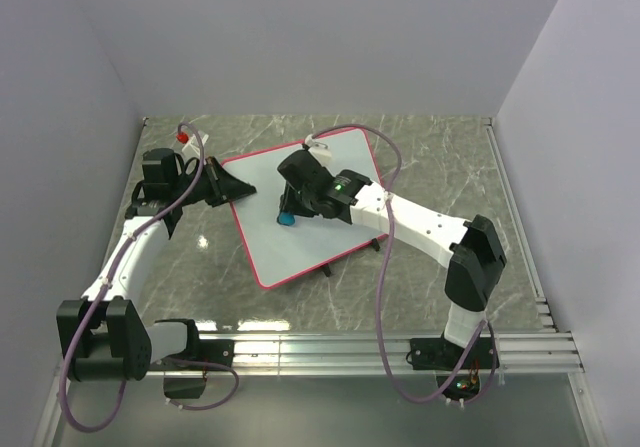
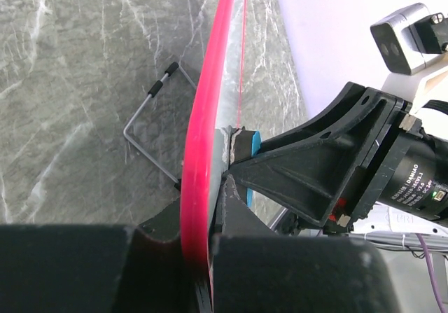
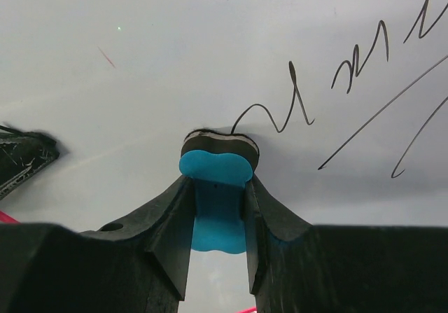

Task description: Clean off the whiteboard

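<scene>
Right arm [image 1: 425, 225] stretches over the whiteboard [image 1: 292, 252], right fingers [image 3: 168, 229] pinching the eraser [image 3: 218, 187]; left fingers [image 2: 105, 271] seemingly clamp its frame [image 2: 199, 152].

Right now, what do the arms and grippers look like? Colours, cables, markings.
The left arm and right arm: white links, black joint housings, a lilac cable looped along each. The left gripper and right gripper: matte black, angular fingers. A green light glows at the right wrist.

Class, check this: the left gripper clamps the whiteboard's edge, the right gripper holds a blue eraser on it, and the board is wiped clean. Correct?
Not quite. The whiteboard is not clean: the right wrist view shows black marker strokes beside the blue eraser. The left gripper does clamp its edge and the right gripper holds the eraser.
</scene>
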Controlling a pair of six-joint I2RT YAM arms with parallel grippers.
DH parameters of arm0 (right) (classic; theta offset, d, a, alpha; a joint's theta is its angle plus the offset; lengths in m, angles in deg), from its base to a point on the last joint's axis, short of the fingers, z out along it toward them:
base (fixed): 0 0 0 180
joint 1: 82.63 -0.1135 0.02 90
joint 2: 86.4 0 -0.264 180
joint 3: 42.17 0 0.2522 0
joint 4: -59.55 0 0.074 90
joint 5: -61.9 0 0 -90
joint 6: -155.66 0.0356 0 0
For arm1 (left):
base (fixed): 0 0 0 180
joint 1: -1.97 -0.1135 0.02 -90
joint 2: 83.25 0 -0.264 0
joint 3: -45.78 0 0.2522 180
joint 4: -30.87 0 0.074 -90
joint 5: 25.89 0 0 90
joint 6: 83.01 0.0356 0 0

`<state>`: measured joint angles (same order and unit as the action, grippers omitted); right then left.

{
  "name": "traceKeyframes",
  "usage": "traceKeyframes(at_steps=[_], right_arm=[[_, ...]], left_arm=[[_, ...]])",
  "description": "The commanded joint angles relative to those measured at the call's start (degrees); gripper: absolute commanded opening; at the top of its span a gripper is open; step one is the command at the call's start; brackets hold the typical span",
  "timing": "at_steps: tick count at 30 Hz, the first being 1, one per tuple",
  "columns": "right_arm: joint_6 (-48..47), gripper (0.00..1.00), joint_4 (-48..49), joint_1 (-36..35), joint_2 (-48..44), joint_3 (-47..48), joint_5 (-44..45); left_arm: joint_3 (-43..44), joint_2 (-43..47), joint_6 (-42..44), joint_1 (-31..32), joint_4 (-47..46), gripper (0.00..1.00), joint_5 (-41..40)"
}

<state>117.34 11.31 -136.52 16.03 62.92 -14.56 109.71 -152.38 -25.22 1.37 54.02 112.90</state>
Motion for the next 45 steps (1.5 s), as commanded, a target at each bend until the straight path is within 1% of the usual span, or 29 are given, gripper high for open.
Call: traceKeyframes(at_steps=[1, 3, 6, 9, 12, 13, 15, 16, 18, 20, 21, 22, 24, 25, 27, 28, 29, 30, 31, 33, 34, 35, 38, 39, 41, 42, 44, 45], right_arm=[[-3.1, 0.0, -7.8, -1.8, 3.8, 0.0, -1.3], [-3.3, 0.0, -7.6, -2.0, 3.5, 1.7, -2.1], [-2.9, 0.0, -3.9, -1.8, 2.0, 1.1, -4.8], [-2.5, 0.0, -1.8, -0.2, 2.5, 3.6, -6.6], [-0.6, 0.0, -1.6, 3.2, 6.1, 11.0, -8.6], [-0.1, 0.0, -1.6, 4.2, 8.5, 15.8, -9.1], [0.3, 0.0, -3.7, 6.1, 11.5, 21.3, -9.3], [0.3, 0.0, -4.5, 6.5, 14.1, 25.8, -9.1], [0.6, 0.0, -6.3, 7.1, 15.6, 28.1, -9.0], [1.1, 0.0, -5.5, 7.2, 14.3, 24.3, -9.1], [1.4, 0.0, -2.2, 7.2, 13.1, 21.3, -9.9], [1.8, 0.0, -0.1, 7.1, 10.0, 13.9, -10.4], [2.0, 0.0, 4.6, 7.2, 7.0, 7.0, -11.1], [2.0, 0.0, 4.9, 7.2, 4.2, 1.7, -10.8], [1.6, 0.0, 6.9, 7.1, 0.9, -3.5, -10.6], [1.1, 0.0, 7.8, 7.0, -2.6, -9.1, -10.3], [1.2, 0.0, 8.8, 7.0, -4.5, -12.1, -10.0], [1.4, 0.0, 11.2, 7.0, -6.3, -18.2, -9.9], [2.0, 0.0, 12.8, 7.0, -9.7, -21.3, -10.1], [2.8, 0.0, 17.1, 7.0, -12.2, -28.5, -10.0], [3.2, 0.0, 18.2, 7.0, -13.3, -29.9, -10.3], [3.2, 0.0, 18.9, 7.2, -13.3, -30.3, -10.7], [0.4, 0.0, 15.6, 8.2, -10.9, -25.0, -9.3], [-0.3, 0.0, 15.0, 8.6, -10.3, -20.9, -9.0], [-1.5, 0.0, 14.6, 9.3, -8.8, -16.9, -8.9], [-1.8, 0.0, 14.6, 9.9, -7.6, -12.8, -9.0], [-1.4, 0.0, 13.1, 10.9, -5.9, -7.9, -9.3], [-1.3, 0.0, 12.9, 11.3, -5.1, -3.2, -9.8]], left_arm=[[-0.1, 1.5, 10.9, 0.0, 8.3, 0.0, -9.9], [0.1, 1.6, 10.5, 0.1, 8.4, 0.0, -10.6], [0.1, 1.2, 9.1, 0.2, 7.4, 0.0, -10.0], [-0.3, 1.7, 8.6, 0.3, 7.4, 0.0, -10.9], [-0.3, 1.8, 8.8, 0.3, 8.3, 0.0, -12.3], [-0.3, 1.7, 8.7, 0.3, 8.5, 0.0, -12.4], [0.0, 1.3, 8.5, 2.2, 8.2, 0.0, -13.3], [0.2, 1.2, 8.4, 2.8, 8.2, 0.0, -13.3], [0.6, 0.8, 8.1, 3.1, 8.0, 0.0, -13.6], [1.3, 0.5, 7.9, 3.2, 8.5, 0.0, -13.1], [1.9, 0.6, 7.8, 3.2, 8.6, 0.0, -12.9], [1.9, 0.7, 7.7, 3.2, 8.5, 0.0, -12.8], [2.6, 0.7, 7.7, 3.2, 8.6, 0.0, -13.7], [3.1, 0.4, 8.2, 3.2, 9.2, 0.0, -14.1], [5.2, -0.7, 9.4, 3.2, 11.8, 0.0, -14.5], [5.4, -0.3, 10.0, 3.2, 12.8, 0.0, -15.4], [5.4, 0.0, 10.1, 3.2, 12.8, 0.0, -15.9], [5.1, 0.3, 10.1, 3.2, 12.5, 0.0, -16.4], [4.8, 0.6, 10.1, 3.2, 11.7, 0.0, -16.7], [3.9, 1.0, 10.3, 3.2, 11.4, 0.0, -16.8], [3.5, 1.1, 10.6, 3.2, 11.5, 0.0, -16.5], [3.2, 1.4, 10.8, 3.2, 11.8, 0.0, -16.7], [2.2, 1.6, 11.6, 3.2, 13.0, 0.0, -16.6], [2.1, 1.7, 11.6, 3.2, 13.2, 0.0, -16.5], [1.7, 2.1, 11.6, 3.2, 12.9, 0.0, -16.5], [1.5, 2.1, 11.6, 3.2, 12.8, 0.0, -16.2], [1.9, 1.5, 11.8, 3.2, 13.4, 0.0, -16.2], [2.1, 1.4, 12.0, 3.2, 13.6, 0.0, -15.9]])
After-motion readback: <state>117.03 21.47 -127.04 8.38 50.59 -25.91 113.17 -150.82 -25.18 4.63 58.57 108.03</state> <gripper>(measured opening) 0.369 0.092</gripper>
